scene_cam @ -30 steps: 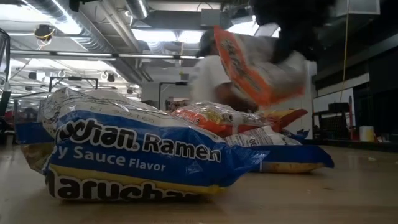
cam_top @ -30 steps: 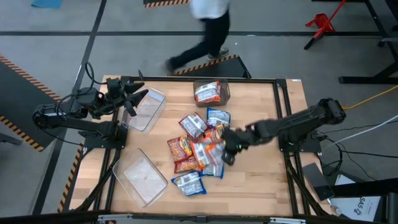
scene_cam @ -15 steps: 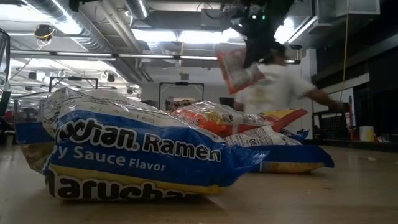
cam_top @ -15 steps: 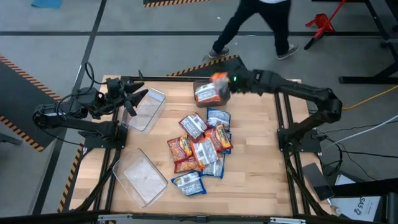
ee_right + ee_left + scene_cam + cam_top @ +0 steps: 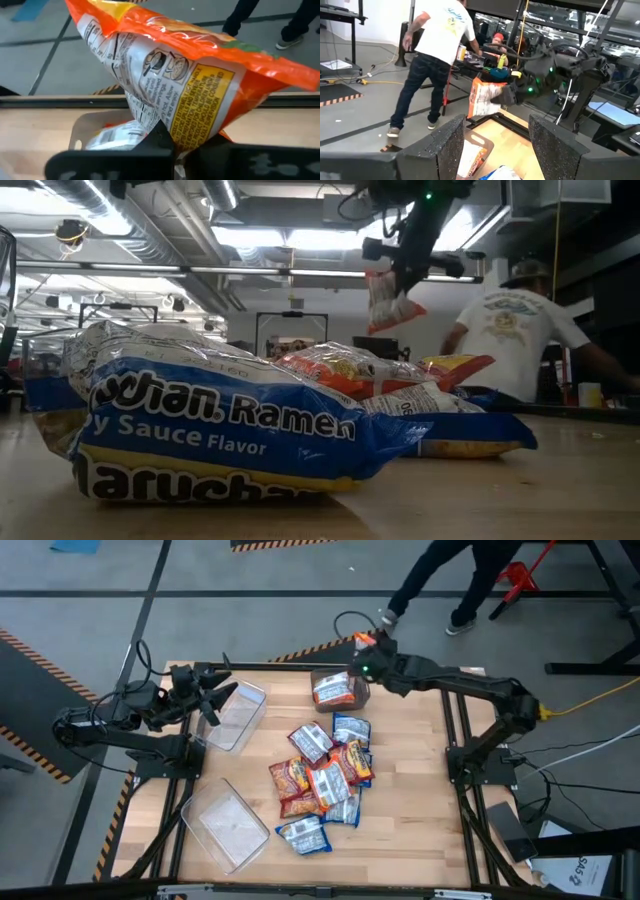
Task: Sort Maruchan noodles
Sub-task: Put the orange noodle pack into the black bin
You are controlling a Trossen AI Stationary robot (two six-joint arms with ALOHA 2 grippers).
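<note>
Right claw (image 5: 366, 652) reaches to the far edge of the bench (image 5: 420, 830), clenched on an orange-and-white Maruchan packet (image 5: 175, 90) that hangs in the air above the far grey-brown bin (image 5: 340, 690). That bin already holds one orange packet. Left claw (image 5: 222, 700) waits with fingers spread over the empty clear bin (image 5: 238, 718) at the bench's left side. Remaining Maruchan packets (image 5: 320, 780), blue and orange mixed, lie heaped mid-bench. A second clear bin (image 5: 225, 825) sits near-left. A person (image 5: 515, 330) walks beyond the far edge.
</note>
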